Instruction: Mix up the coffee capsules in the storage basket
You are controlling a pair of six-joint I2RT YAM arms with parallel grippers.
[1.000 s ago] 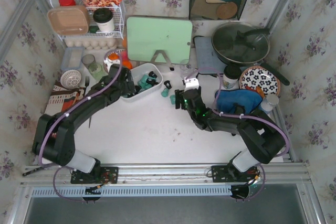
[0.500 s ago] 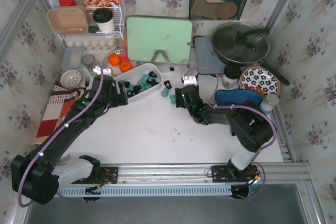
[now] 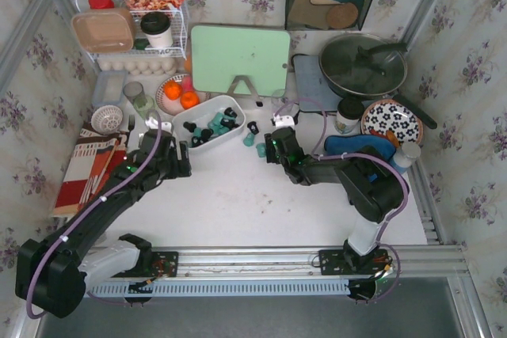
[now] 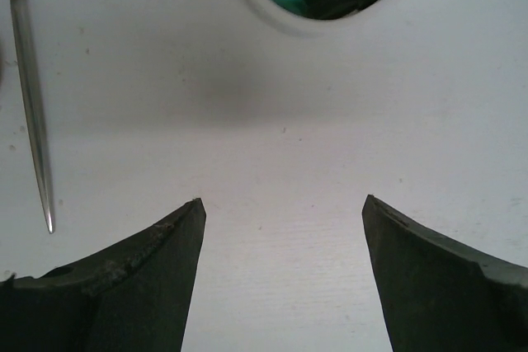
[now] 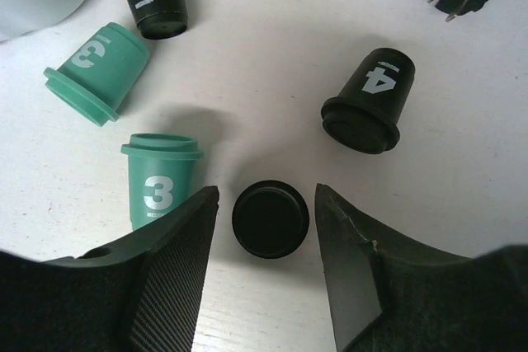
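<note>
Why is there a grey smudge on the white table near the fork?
In the left wrist view it is a soft shadow on the table, just below the storage basket; the fork looks sharp. In the right wrist view the coffee capsules cast faint shadows too, their numbers crisp.

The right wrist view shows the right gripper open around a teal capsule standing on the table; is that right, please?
Not quite: the capsule inside the open right gripper is black, not teal, as the right wrist view shows. It does stand on the table.
</note>
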